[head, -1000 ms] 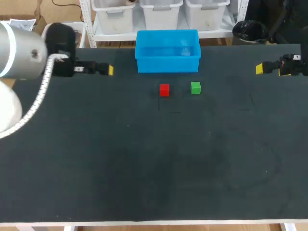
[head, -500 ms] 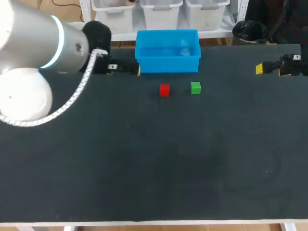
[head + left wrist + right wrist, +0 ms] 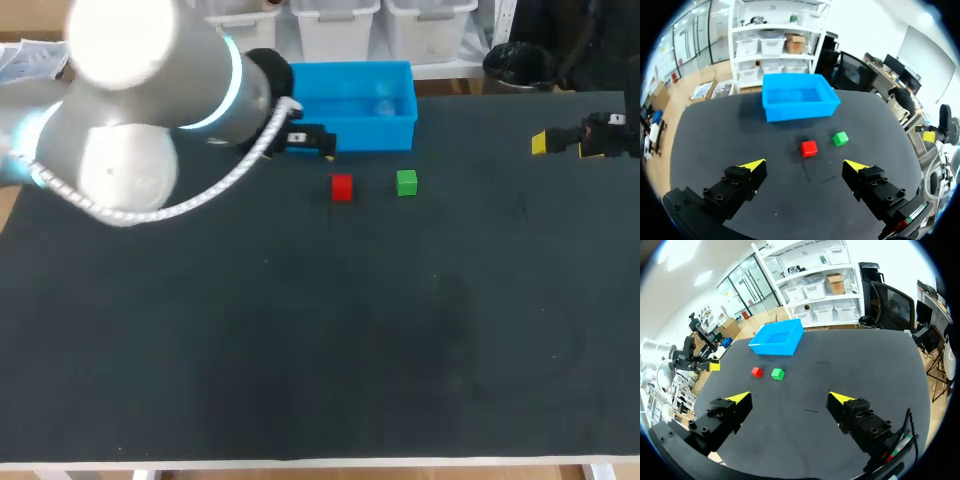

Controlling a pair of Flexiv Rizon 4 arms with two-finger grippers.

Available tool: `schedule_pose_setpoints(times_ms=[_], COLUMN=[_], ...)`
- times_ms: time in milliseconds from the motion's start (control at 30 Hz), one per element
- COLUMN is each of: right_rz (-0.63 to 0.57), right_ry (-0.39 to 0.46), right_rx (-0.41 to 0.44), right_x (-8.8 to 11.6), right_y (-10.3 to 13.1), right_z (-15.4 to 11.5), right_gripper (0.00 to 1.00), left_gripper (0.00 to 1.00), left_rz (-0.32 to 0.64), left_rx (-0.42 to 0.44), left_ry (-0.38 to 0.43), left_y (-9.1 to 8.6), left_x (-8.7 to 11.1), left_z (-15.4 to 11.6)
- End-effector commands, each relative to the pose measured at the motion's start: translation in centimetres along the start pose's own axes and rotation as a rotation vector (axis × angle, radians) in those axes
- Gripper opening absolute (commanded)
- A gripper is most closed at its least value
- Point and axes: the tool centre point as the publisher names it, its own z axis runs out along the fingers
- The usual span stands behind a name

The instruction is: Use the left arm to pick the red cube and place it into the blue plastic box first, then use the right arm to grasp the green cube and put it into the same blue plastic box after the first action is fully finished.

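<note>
Two cubes sit on the dark table [image 3: 300, 350], near the blue box [image 3: 350, 105] that stands at the far edge. The red cube [image 3: 342, 187] is on the left and the green cube [image 3: 406, 182] is beside it on the right, close but not touching. Nothing touches either cube.

The left arm [image 3: 150, 110] comes in from the far left and covers the left end of the box in the head view. The left gripper [image 3: 804, 165] is released, its fingers spread wide with nothing between them. It appears to hang just left of and beyond the red cube, though its height over the table is hard to judge. In the left wrist view the red cube lies ahead of the gripper, between the lines of its two fingers, with the green cube beside it and the box farther on.

The right gripper [image 3: 790, 398] is at the far right of the table, well apart from the cubes. Its fingers are also spread and hold nothing.
</note>
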Motion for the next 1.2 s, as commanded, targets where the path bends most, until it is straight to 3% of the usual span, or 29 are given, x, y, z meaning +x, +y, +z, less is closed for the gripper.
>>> schedule_pose_setpoints(times_ms=[33, 500, 900, 1200], right_rz=[0.000, 0.000, 0.000, 0.000], right_ry=[0.000, 0.000, 0.000, 0.000], right_rx=[0.000, 0.000, 0.000, 0.000], right_x=[0.0, 0.0, 0.0, 0.0], right_y=[0.0, 0.0, 0.0, 0.0], right_z=[0.0, 0.0, 0.0, 0.0], right_gripper=[1.00, 1.00, 1.00, 1.00], left_gripper=[1.00, 1.00, 1.00, 1.00], left_rz=[-0.009, -0.070, -0.121, -0.191], left_rx=[-0.311, -0.434, -0.438, -0.409], left_ry=[0.028, 0.066, 0.170, 0.221], left_y=[-1.4, -2.1, -1.9, -1.5], left_x=[-0.4, -1.0, -2.3, -2.1], left_z=[2.8, 6.3, 9.4, 10.7])
